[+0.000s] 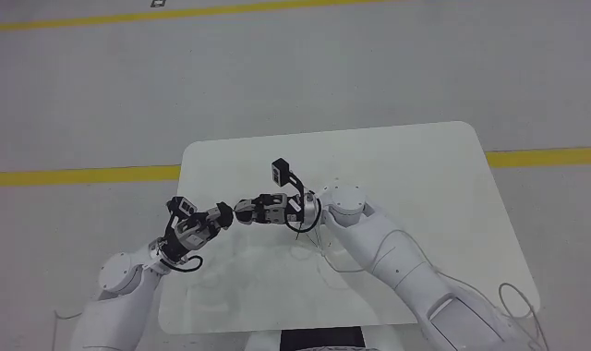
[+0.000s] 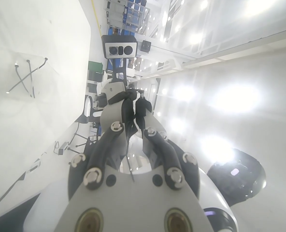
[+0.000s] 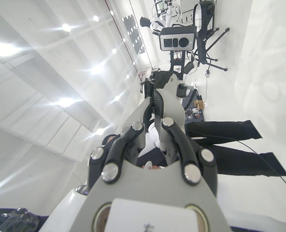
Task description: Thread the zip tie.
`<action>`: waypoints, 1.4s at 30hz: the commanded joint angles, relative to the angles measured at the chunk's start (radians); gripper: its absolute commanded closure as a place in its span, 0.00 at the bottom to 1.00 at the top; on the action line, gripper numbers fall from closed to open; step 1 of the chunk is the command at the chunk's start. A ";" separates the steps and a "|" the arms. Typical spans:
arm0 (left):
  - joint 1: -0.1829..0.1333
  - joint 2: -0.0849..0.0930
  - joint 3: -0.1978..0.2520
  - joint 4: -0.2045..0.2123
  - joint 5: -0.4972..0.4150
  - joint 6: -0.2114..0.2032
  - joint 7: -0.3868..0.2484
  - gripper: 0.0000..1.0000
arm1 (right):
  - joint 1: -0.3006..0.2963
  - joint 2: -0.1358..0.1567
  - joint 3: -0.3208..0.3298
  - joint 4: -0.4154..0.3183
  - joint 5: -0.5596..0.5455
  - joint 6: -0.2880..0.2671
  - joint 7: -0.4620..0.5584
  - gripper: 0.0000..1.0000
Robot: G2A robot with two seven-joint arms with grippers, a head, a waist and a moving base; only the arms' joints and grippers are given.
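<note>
Zip tie (image 2: 130,170) is up off the counter (image 1: 416,166), held in the air over the counter's left part on the robot's side, where the two arms meet.

Counter: white, with rounded corners.

Arms: we log the left arm (image 1: 120,282) coming in from the corner nearest the robot on the left. The right arm (image 1: 397,259) comes from the right and lies farther across the top. They point at each other, tip to tip.

Left fingers (image 2: 143,109): clenched, the dark pads drawn in until only a narrow slit shows between them. The zip tie runs lengthwise through that slit, pinched by the pads.

Right fingers (image 3: 158,107): they face the left fingers head-on, just beside them in the top view. They are drawn close together, with one ribbed dark pad showing. We cannot tell what lies between them.

Zip tie, appearance: a thin black strap, nearly straight. Its free tail points back toward the left wrist and tapers to a fine tip over the palm. The other end is lost among the dark pads, so we cannot make out the head or say whether the strap has entered it.

Spare ties (image 2: 26,78): three thin dark ones lying crossed on the counter, well apart from both sets of fingers, on what looks like a clear sheet.
</note>
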 commanded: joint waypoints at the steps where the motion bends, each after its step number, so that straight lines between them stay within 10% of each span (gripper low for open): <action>1: 0.000 0.000 0.000 0.000 0.000 0.001 -0.001 0.97 | 0.001 0.000 -0.001 0.002 0.002 0.000 -0.001 1.00; 13: -0.001 0.003 -0.001 0.002 -0.002 -0.004 -0.006 0.84 | 0.004 0.002 -0.007 0.007 0.012 -0.002 -0.012 1.00; 30: 0.006 0.008 -0.008 0.004 0.000 -0.008 -0.021 1.00 | 0.008 0.001 -0.024 0.005 0.019 0.007 -0.023 1.00; 31: 0.007 0.009 -0.009 0.004 0.009 -0.015 -0.019 1.00 | 0.008 0.001 -0.024 0.005 0.020 0.009 -0.024 0.94; 32: 0.008 0.009 -0.011 0.004 0.017 -0.023 -0.015 1.00 | 0.006 0.001 -0.023 0.006 0.022 0.011 -0.028 0.00; 42: 0.006 0.015 -0.043 0.028 0.046 -0.086 -0.013 1.00 | -0.010 0.024 0.025 -0.021 -0.007 0.009 -0.076 0.00</action>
